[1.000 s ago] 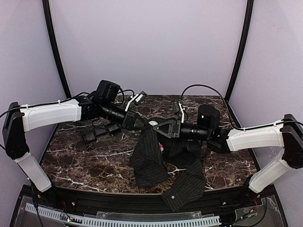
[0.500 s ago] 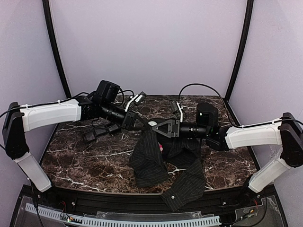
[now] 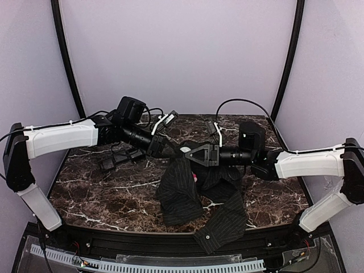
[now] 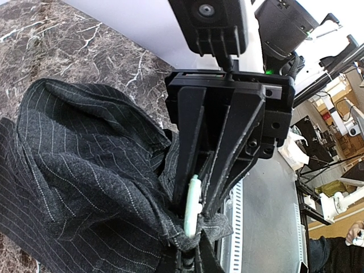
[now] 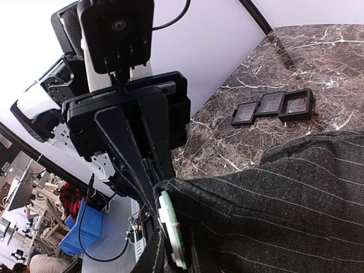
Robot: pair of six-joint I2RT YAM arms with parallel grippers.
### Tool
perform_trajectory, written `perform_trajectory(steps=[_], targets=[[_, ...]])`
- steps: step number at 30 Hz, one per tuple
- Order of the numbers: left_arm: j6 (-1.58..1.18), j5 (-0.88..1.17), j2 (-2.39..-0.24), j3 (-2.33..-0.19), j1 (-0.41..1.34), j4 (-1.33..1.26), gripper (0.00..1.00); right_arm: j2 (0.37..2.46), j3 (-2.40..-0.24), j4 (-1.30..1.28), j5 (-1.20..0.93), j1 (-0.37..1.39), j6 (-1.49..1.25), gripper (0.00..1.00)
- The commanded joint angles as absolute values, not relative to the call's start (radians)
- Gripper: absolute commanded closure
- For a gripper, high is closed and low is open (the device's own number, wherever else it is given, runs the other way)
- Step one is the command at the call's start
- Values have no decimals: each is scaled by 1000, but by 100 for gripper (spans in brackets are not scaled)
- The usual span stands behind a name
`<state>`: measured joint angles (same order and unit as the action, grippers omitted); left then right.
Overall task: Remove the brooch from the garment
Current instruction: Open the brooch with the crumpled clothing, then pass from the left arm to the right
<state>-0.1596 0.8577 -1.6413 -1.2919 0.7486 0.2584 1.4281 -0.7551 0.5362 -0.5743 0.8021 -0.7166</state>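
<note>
Table [image 3: 96, 196] of dark marble bears it all. The shirt [image 3: 179, 196], dark and pinstriped, lies crumpled at mid-table, with one fold raised to where the two arms meet. The left gripper [image 3: 175, 150] reaches in from the left, its jaws closed on that raised fold. The right gripper [image 3: 190, 153] faces it tip to tip from the right. Its jaws stand a sliver apart about the same fold, and I cannot tell whether they grip. Three black trays [image 3: 120, 157] sit far left, well apart from the shirt. At the pinch, both wrist views show a pale disc [image 4: 192, 206] edge-on, touching the cloth between the fingers. It is the brooch. Something else shows only as a pink speck on the shirt, just near of the grippers.

By the look of it the brooch is light, small and stiff. The cloth is soft and will drag along with it. The best hold is the rim, taken edge-on, with the other gripper pinning the cloth just beside it.
</note>
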Motion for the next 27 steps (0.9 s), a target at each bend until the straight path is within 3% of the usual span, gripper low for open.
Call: perform_trajectory(steps=[1, 8, 21, 27], targets=[[-125, 923, -1617, -1329, 768, 261, 99, 1352, -759, 457, -486, 785, -669, 83], [-121, 929, -1617, -1330, 766, 261, 99, 1290, -727, 423, -462, 763, -657, 63], [-129, 924, -1621, -1328, 767, 257, 99, 1324, -722, 531, -643, 759, -672, 64], [-131, 931, -1622, -1328, 766, 255, 99, 1362, -733, 542, -663, 761, -678, 70]])
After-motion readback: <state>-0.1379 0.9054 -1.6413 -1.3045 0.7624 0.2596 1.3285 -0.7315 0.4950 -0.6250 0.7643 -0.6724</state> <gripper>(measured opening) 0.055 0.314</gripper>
